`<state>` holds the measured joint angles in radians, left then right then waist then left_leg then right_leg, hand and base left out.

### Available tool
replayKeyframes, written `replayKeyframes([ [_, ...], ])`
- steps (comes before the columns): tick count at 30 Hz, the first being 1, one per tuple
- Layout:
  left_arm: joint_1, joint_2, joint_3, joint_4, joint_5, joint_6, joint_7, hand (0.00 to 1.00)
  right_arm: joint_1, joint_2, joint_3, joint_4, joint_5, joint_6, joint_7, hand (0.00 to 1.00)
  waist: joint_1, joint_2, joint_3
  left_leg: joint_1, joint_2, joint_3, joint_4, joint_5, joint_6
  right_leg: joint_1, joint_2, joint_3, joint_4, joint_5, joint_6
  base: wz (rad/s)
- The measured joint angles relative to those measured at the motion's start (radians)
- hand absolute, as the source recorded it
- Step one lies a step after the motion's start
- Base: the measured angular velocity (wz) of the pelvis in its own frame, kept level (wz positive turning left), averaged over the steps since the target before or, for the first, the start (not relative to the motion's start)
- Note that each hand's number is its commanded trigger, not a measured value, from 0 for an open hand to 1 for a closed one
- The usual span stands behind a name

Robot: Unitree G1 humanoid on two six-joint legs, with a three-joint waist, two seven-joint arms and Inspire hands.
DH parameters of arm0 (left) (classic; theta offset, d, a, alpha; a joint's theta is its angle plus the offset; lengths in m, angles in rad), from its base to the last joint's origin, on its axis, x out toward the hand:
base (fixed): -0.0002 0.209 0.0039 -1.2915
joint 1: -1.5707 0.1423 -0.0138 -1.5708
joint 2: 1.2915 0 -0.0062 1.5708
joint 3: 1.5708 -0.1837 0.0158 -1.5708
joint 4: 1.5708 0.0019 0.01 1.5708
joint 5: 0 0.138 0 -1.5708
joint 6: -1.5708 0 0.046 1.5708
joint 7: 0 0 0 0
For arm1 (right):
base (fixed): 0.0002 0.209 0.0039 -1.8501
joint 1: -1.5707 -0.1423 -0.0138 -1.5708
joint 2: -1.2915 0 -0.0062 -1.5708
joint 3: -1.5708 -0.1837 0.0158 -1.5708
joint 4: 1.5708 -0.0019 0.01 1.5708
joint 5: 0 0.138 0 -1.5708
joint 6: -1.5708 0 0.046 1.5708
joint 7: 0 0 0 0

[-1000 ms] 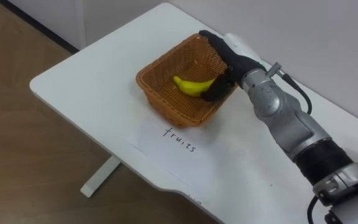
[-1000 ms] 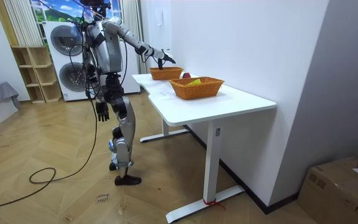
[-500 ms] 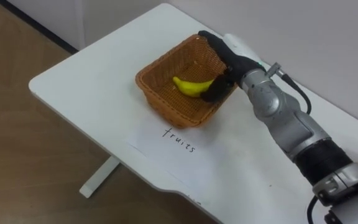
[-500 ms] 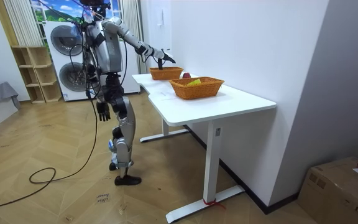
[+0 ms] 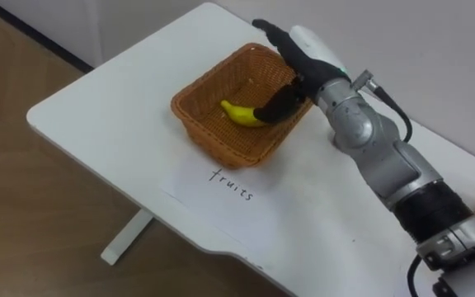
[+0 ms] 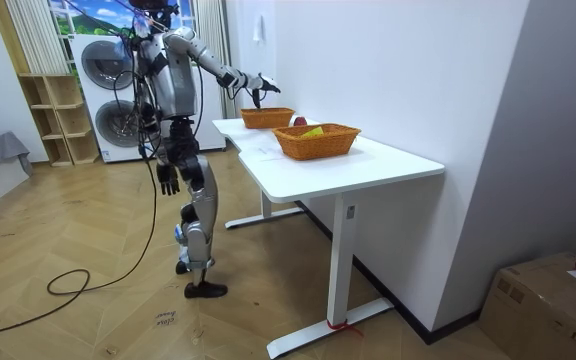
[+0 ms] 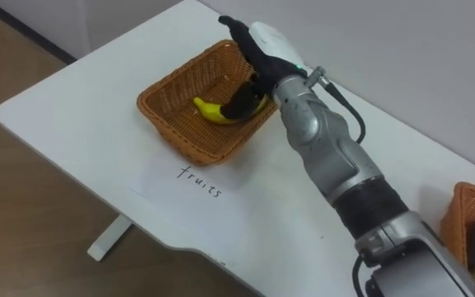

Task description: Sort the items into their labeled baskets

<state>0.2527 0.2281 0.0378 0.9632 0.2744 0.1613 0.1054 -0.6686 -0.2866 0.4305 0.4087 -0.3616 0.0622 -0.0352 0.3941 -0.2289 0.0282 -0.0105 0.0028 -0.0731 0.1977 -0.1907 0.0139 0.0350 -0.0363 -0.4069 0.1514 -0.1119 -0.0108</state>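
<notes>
Banana [image 5: 239,113] lay on the floor of the wicker basket [image 5: 209,134], just beyond the handwritten paper label [image 5: 225,175] on the white table [image 5: 97,103]. Right hand [image 5: 303,59] hovered over the far rim, fingers loose and spread, gripping nothing, though its thumb hung low right by the fruit's end; contact I couldn't call. Left hand [image 6: 167,180] dangled by the hip. The danger, as I read it: a careless pull-back could hook the thumb on banana or rim and tip that light basket.
</notes>
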Motion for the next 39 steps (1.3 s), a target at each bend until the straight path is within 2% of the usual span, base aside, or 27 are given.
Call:
replayKeyframes([
  [4,-0.001,-0.008,0.002,0.0,0.001,-0.017,0.001,0.0,0.005,-0.001,-0.026,-0.02,0.009,-0.02,-0.027,0.0,-0.01,0.005,-0.0007,0.005,0.001,0.013,0.001,0.0,0.0,-0.001,-0.001,0.014,0.0,0.0,0.0,-0.11],
  [10,-0.001,-0.019,0.001,-0.002,0.0,-0.019,0.001,0.0,0.005,-0.007,-0.066,-0.036,0.045,-0.03,-0.06,0.0,-0.042,0.009,-0.0022,0.018,0.001,0.016,0.001,0.0,0.0,0.008,-0.001,0.025,0.0,0.0,0.0,-0.03],
  [12,0.0,-0.026,0.0,-0.001,-0.008,-0.019,0.001,0.0,0.005,-0.015,-0.067,-0.036,0.055,-0.03,-0.064,0.0,-0.052,0.021,-0.0033,0.039,0.002,0.03,-0.001,0.0,0.0,0.018,0.0,0.034,0.001,0.0,0.0,-0.09],
  [16,0.003,-0.041,-0.002,-0.001,-0.01,-0.018,0.001,0.0,0.007,-0.016,-0.073,-0.039,0.054,-0.041,-0.074,0.0,-0.072,0.047,-0.0137,0.042,0.006,0.043,-0.001,-0.001,0.002,0.015,-0.005,0.04,0.001,0.0,0.0,-0.13],
  [18,0.008,-0.044,-0.001,-0.002,-0.009,-0.018,0.001,0.0,0.017,-0.016,-0.081,-0.043,0.052,-0.04,-0.076,0.0,-0.089,0.062,-0.0218,0.041,0.006,0.047,-0.006,-0.002,0.004,0.016,-0.008,0.046,0.004,0.0,0.0,-0.08],
  [21,0.005,-0.047,0.0,-0.004,-0.009,-0.018,0.0,0.0,0.026,-0.016,-0.135,-0.052,0.061,-0.04,-0.078,0.0,-0.099,0.072,-0.025,0.047,0.005,0.055,-0.008,-0.002,0.004,0.017,-0.009,0.049,0.005,0.0,0.0,-0.07],
  [27,0.007,-0.046,-0.001,-0.002,-0.009,-0.022,-0.001,0.0,0.026,-0.027,-0.183,-0.103,0.077,-0.05,-0.102,0.0,-0.141,0.083,-0.0213,0.066,0.002,0.06,-0.016,0.0,0.007,0.026,-0.007,0.049,0.007,0.0,0.0,-0.01],
  [32,-0.002,-0.049,-0.004,0.002,-0.01,-0.032,-0.002,0.0,0.028,-0.038,-0.183,-0.103,0.077,-0.058,-0.106,0.0,-0.156,0.099,-0.0118,0.087,0.002,0.074,-0.025,0.001,0.009,0.034,-0.005,0.076,0.007,0.0,0.0,-0.11],
  [39,-0.018,-0.061,-0.025,0.004,-0.009,-0.035,0.001,0.0,0.035,-0.037,-0.183,-0.108,0.089,-0.058,-0.106,0.0,-0.194,0.12,-0.0126,0.093,0.003,0.097,-0.03,-0.002,0.01,0.03,0.001,0.105,0.01,0.0,0.0,-0.09],
])
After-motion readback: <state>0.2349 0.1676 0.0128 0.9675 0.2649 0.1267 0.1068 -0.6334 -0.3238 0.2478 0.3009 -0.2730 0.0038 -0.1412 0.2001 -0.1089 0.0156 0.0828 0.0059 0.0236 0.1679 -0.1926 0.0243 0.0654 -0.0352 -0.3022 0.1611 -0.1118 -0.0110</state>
